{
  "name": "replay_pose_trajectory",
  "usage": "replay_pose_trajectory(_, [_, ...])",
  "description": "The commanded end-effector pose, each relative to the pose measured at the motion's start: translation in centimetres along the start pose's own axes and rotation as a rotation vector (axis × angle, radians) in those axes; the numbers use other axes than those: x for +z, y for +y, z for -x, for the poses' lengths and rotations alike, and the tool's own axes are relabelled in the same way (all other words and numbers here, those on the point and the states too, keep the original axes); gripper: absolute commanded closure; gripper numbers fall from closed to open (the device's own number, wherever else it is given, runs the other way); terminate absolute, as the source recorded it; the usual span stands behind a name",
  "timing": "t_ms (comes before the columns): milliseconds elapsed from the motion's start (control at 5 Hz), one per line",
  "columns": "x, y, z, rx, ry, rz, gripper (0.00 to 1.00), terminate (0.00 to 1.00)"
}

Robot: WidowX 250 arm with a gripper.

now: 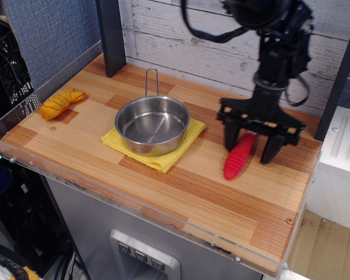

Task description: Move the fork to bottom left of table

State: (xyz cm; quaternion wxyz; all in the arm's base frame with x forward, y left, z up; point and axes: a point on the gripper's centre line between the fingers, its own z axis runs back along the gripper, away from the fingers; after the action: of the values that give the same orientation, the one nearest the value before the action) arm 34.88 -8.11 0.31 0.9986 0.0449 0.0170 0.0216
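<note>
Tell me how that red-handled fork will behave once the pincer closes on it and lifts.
The fork looks stiff, so it should not flop. Its thick ribbed handle probably gives the pincer good purchase rather than slipping. The handle looks rounded, so a push might roll it on the table. The tines are hidden behind the open pincer, so balance is hard to judge.
</note>
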Motion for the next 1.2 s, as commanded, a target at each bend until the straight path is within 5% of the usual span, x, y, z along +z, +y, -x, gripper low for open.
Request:
replay_pose_trajectory(0, [-1.2, -0.1, 0.7, -0.019, 0.027, -0.035, 1.00, 0.00])
replay_pose_trajectory(200, [1.5, 1.0, 1.5, -0.030, 0.003, -0.020, 1.00, 0.00])
replay_pose_trajectory(600, [10.5, 5.6, 4.7, -0.036, -0.129, 0.178, 1.00, 0.00])
replay_pose_trajectory(800, [13.4, 9.5, 5.8, -0.015, -0.176, 0.229, 1.00, 0.00])
replay_pose_trajectory(1000, [12.8, 14.0, 6.4, -0.012, -0.155, 0.250, 1.00, 0.00])
